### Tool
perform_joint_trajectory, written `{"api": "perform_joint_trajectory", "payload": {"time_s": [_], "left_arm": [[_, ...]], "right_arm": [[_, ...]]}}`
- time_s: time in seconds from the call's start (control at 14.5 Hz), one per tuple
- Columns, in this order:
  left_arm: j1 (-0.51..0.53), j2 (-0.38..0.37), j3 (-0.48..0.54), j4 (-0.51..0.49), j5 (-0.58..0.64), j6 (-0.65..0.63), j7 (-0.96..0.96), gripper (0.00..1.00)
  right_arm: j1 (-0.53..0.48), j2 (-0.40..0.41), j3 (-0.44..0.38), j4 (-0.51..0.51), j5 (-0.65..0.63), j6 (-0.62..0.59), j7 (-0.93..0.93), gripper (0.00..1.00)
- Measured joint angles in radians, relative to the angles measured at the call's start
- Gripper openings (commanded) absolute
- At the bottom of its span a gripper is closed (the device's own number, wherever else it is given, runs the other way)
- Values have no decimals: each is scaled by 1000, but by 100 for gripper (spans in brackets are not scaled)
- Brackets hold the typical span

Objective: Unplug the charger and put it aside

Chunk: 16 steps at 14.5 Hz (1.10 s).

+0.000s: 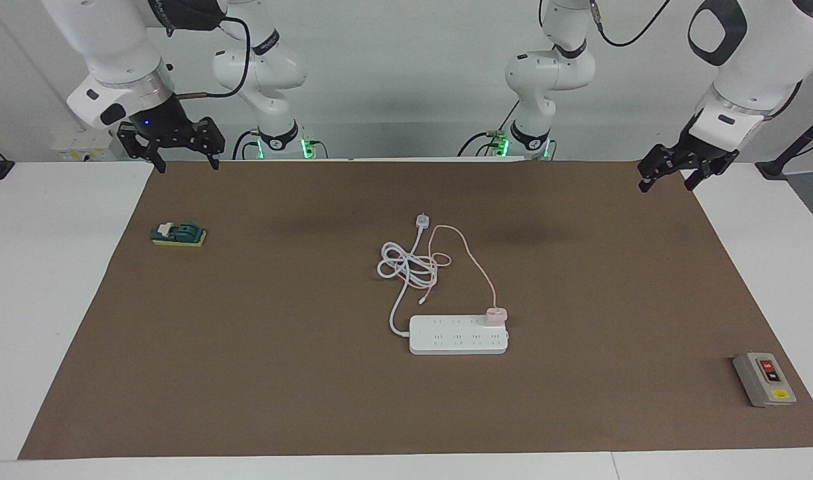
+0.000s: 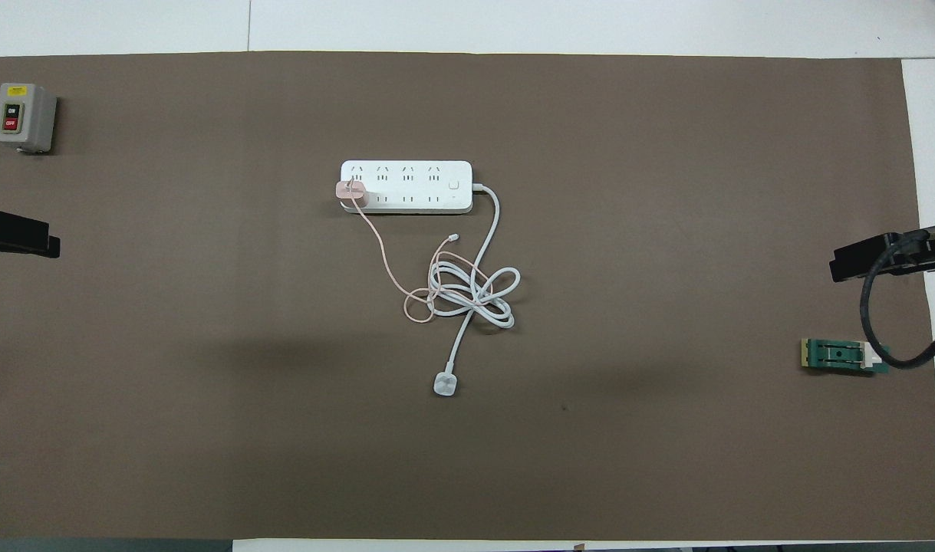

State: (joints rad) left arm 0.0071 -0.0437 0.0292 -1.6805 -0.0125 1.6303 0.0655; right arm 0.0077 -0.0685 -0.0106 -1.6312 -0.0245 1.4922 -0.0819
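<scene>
The charger (image 1: 495, 315) (image 2: 352, 192) is a small pale-pink cube plugged into the white power strip (image 1: 458, 340) (image 2: 406, 167), at the strip's end toward the left arm. Its thin pink cable (image 1: 476, 263) (image 2: 383, 257) runs toward the robots and tangles with the strip's coiled white cord (image 1: 406, 265) (image 2: 475, 295). My left gripper (image 1: 667, 183) (image 2: 18, 234) hangs open over the mat's edge at the left arm's end, well away from the charger. My right gripper (image 1: 185, 167) (image 2: 874, 257) hangs open over the mat's edge at the right arm's end, holding nothing.
The cord's white plug (image 1: 422, 220) (image 2: 445, 383) lies nearer to the robots than the coil. A grey on/off switch box (image 1: 764, 380) (image 2: 24, 116) sits at the left arm's end. A green part on a yellow pad (image 1: 178, 235) (image 2: 839, 355) lies at the right arm's end. A brown mat (image 1: 279, 373) covers the table.
</scene>
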Motion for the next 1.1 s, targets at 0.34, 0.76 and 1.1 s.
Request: {"api": "perform_joint_trajectory", "payload": {"time_s": [0.34,0.76,1.1], "left_arm": [[0,0,1,1,0,0,0,100],[0,1,-1,9,0,0,-108,100],[-53,53,-14,60,-9,1,-504,100]], "right_arm": [[0,-6,0,6,0,2,0,100],[0,-10,0,6,24,8,64,100],[17,15,1,-3,96,18,338,100]]}}
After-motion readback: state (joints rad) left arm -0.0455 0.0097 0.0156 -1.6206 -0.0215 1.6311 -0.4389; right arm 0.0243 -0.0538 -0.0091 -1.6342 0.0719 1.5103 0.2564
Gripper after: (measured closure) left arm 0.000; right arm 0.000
